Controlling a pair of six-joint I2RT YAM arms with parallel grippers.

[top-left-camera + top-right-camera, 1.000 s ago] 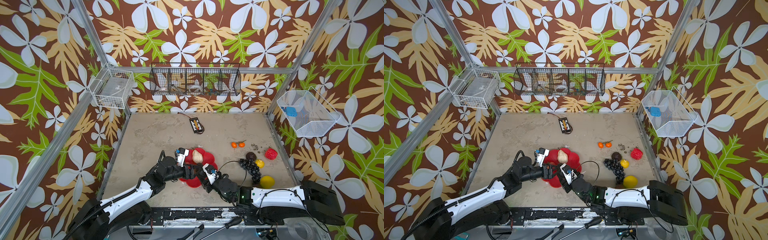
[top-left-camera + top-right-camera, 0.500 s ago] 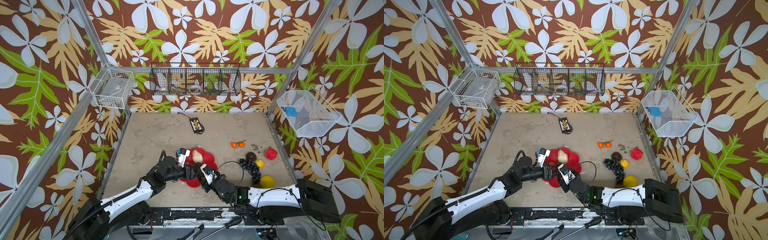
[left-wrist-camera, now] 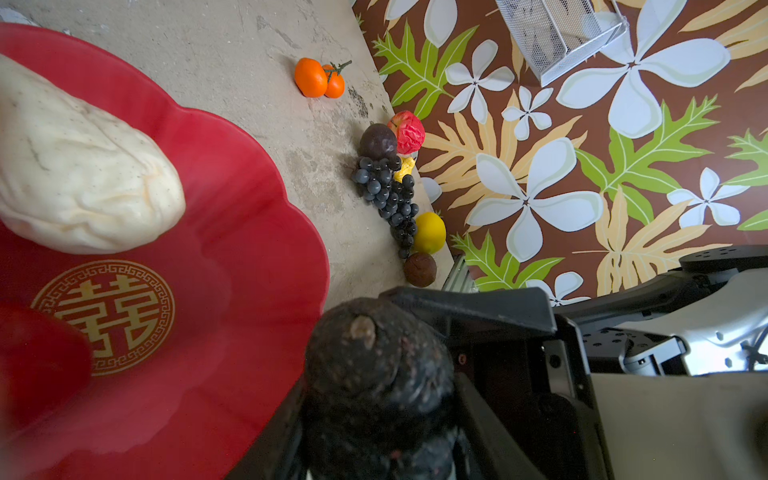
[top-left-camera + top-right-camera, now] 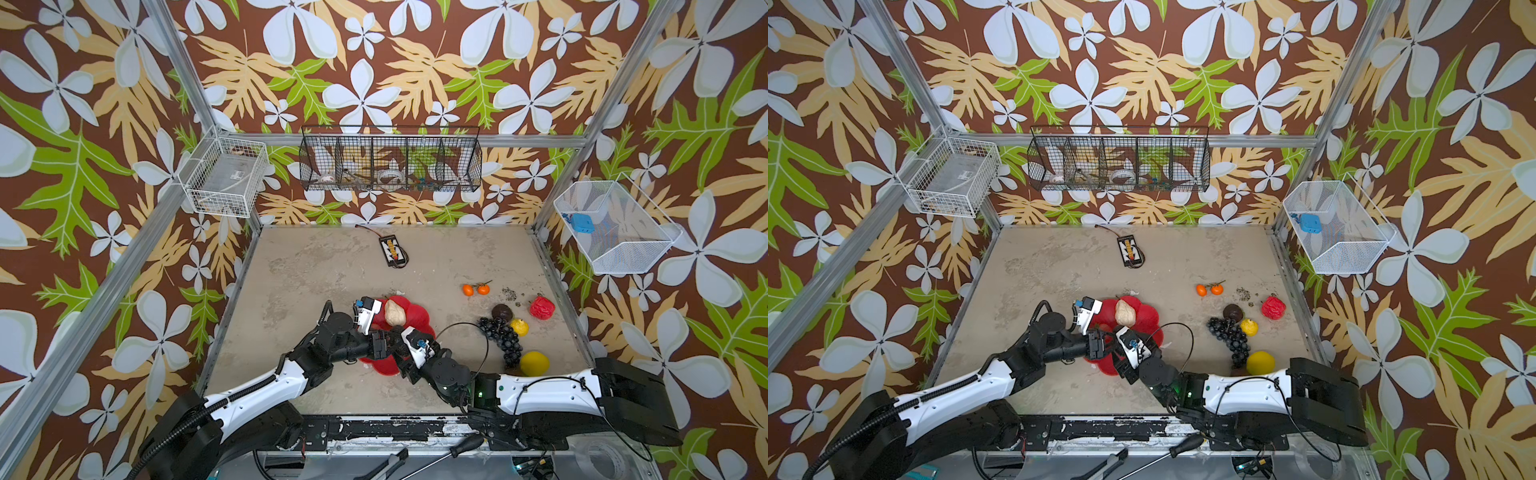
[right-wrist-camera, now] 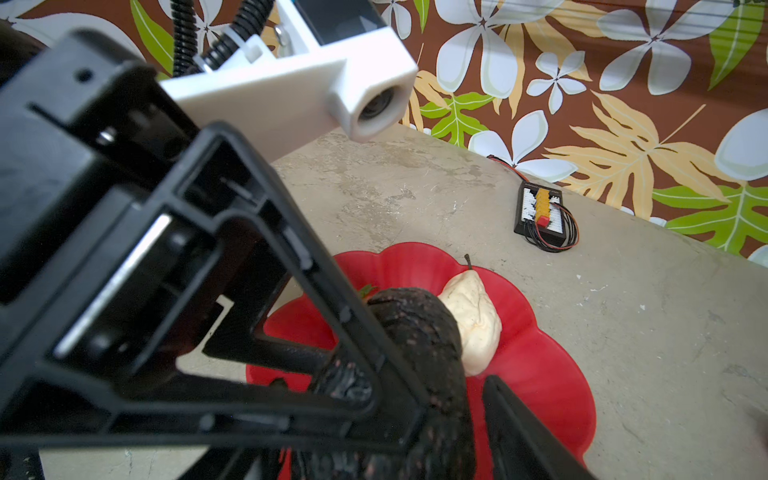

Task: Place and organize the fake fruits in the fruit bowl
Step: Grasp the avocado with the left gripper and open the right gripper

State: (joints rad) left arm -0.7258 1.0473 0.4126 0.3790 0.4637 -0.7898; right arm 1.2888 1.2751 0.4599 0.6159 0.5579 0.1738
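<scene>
The red flower-shaped fruit bowl (image 4: 417, 318) (image 4: 1148, 318) (image 3: 232, 257) (image 5: 536, 374) lies near the table's front middle. A beige pear (image 4: 394, 312) (image 3: 83, 178) (image 5: 473, 320) rests in it, and a red strawberry (image 3: 37, 357) lies blurred beside the gold emblem. Both grippers meet over the bowl's front. My left gripper (image 4: 384, 343) (image 3: 374, 424) is shut on the dark avocado (image 3: 374, 374) (image 5: 419, 332). My right gripper (image 4: 401, 336) (image 5: 436, 415) stands open around the avocado, with a gap at one finger (image 5: 511, 415). To the right lie two oranges (image 4: 476, 289), a red apple (image 4: 541, 307), grapes (image 4: 500, 338) and a lemon (image 4: 534, 363).
A black device with a cable (image 4: 392, 251) lies at the back middle. Wire baskets (image 4: 390, 160) hang on the walls. A dark round fruit (image 4: 501, 311) and a small yellow one (image 4: 519, 327) sit by the grapes. The right arm's cable loops (image 4: 461, 328) beside the bowl.
My left gripper has closed on the avocado, and my right gripper has opened off it. Both arms stay over the bowl's front.
</scene>
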